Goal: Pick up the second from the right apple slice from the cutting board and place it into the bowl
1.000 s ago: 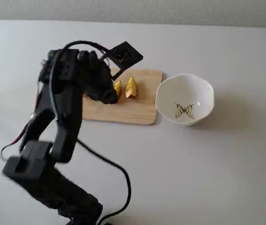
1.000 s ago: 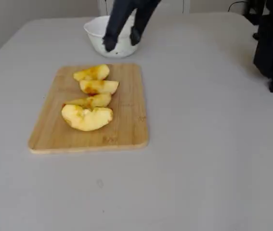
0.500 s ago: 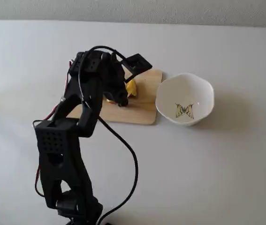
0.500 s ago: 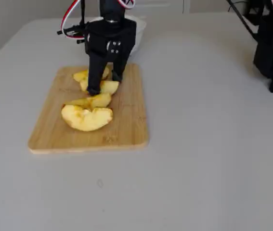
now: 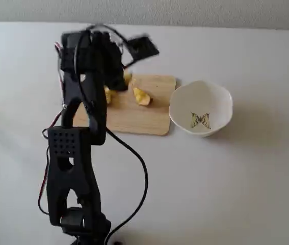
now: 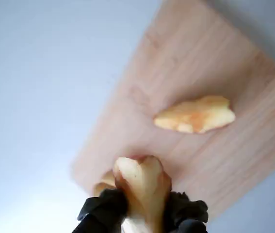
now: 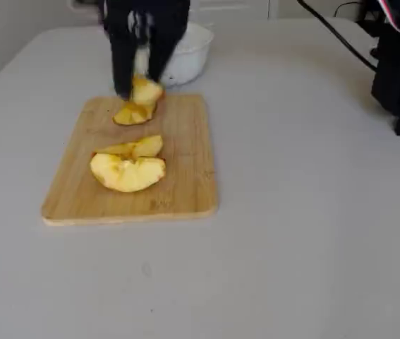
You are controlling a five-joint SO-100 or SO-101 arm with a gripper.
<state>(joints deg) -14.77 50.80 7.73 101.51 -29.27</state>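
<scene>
Gripping a pale yellow apple slice between two black fingers, jaws closed on its lower end so the rounded tip stands clear above them in the wrist view. Raised off the cutting board, with another apple slice lying flat on the wood beyond it and a sliver of a third showing just behind the left finger. Seen in a fixed view with the gripper blurred over the far end of the light wooden cutting board, the held slice hanging just above a slice resting on the board. Lying nearer the camera on the same board, two more slices touching one another. Standing beyond the board's far edge, partly hidden by the gripper, a white bowl. Shown in a fixed view from behind the black arm: bowl with wavy rim and butterfly drawing just to the right of the board, empty of fruit, one slice in the open near the board's right end, white tabletop all around.
</scene>
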